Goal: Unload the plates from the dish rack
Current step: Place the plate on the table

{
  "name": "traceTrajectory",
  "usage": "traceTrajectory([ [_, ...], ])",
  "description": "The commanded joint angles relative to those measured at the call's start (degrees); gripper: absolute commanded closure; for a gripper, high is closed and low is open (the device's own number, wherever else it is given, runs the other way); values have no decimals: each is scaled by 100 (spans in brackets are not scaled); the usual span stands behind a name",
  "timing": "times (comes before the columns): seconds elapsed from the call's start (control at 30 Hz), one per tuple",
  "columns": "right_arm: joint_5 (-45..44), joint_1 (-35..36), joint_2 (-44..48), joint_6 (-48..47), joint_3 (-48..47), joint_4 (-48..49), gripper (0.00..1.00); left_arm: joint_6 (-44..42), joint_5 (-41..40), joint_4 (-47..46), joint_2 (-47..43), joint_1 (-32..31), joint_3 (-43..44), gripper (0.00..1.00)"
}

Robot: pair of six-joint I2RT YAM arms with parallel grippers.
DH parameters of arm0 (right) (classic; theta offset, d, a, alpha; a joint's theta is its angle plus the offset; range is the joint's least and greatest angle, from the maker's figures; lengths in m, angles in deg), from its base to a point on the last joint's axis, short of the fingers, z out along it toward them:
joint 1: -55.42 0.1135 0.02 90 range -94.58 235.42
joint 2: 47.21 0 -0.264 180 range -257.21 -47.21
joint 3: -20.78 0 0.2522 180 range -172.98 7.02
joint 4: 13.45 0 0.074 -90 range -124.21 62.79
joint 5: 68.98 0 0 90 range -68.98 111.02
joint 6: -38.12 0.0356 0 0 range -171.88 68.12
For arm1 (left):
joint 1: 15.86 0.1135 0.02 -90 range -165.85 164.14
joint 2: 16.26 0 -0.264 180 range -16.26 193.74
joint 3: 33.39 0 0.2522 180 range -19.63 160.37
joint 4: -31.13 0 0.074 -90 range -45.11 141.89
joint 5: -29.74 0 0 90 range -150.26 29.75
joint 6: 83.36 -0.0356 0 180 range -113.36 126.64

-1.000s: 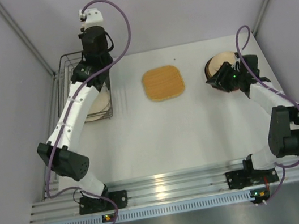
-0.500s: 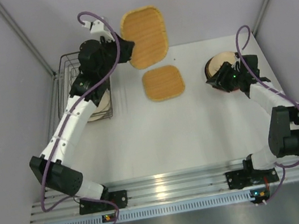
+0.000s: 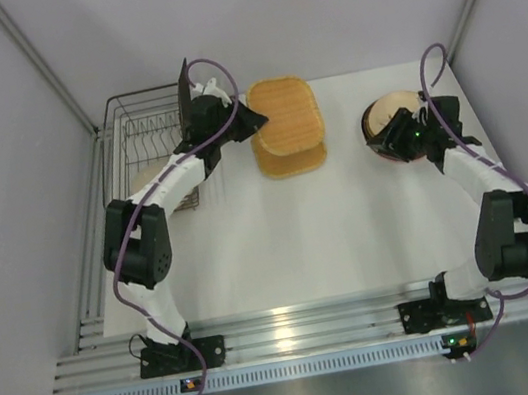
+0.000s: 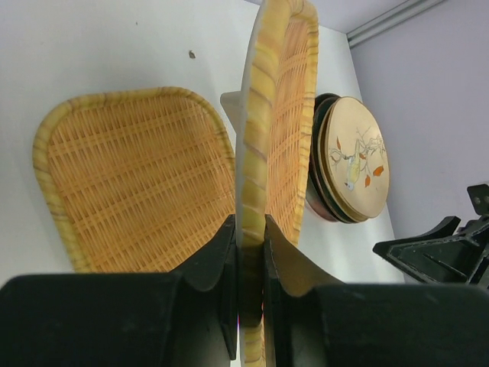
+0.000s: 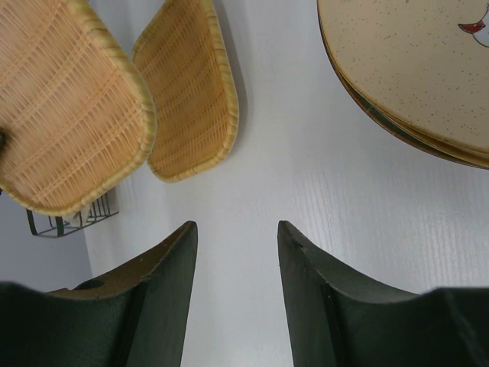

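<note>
From above, the left gripper (image 3: 249, 119) holds a woven plate (image 3: 288, 107) by one edge. It hangs low over a second woven plate (image 3: 291, 164) that lies on the table (image 3: 251, 240), just right of the dish rack (image 3: 119, 120). A dark plate (image 3: 184, 89) stands on edge in the rack, close to the left arm, and an elbow swinging back could knock it over. The right gripper (image 3: 403, 130) sits by the stack of round plates (image 3: 377, 118), well apart from the woven pair.

In the left wrist view the fingers (image 4: 221, 252) are pinched tight on the held plate's rim, and the plate stands almost on edge. It is a thin hold at one end of a wide plate, so the far end could swing down or the rim could slide out. If the plate is let go while this tilted, I judge it would tip and land askew on the lower plate rather than nest in it (it might even skate off toward the round stack).

In the right wrist view the right jaws stand partly apart with nothing between them, only bare table. The held plate's far edge overhangs on the side toward the round stack, so a drop might not fall clear of it.
</note>
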Motion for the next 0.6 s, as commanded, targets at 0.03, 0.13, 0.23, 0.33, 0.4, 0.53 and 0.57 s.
traceTrajectory([
  [0.03,33,-153,293,-129,19,96,53,567,437,-1437,134,149,298,100],
  [0.13,60,-197,285,-138,37,105,53,577,447,-1254,372,202,386,100],
  [0.23,121,-215,232,-112,37,132,53,646,490,-998,662,272,491,100],
  [0.33,130,-215,232,-111,19,149,53,664,499,-980,873,334,500,100],
  [0.4,139,-215,223,-111,28,140,53,691,499,-963,1014,369,509,100],
  [0.53,130,-215,223,-111,19,132,53,805,613,-954,1225,483,553,100],
  [0.57,130,-215,223,-120,28,132,53,822,675,-954,1294,501,562,100],
])
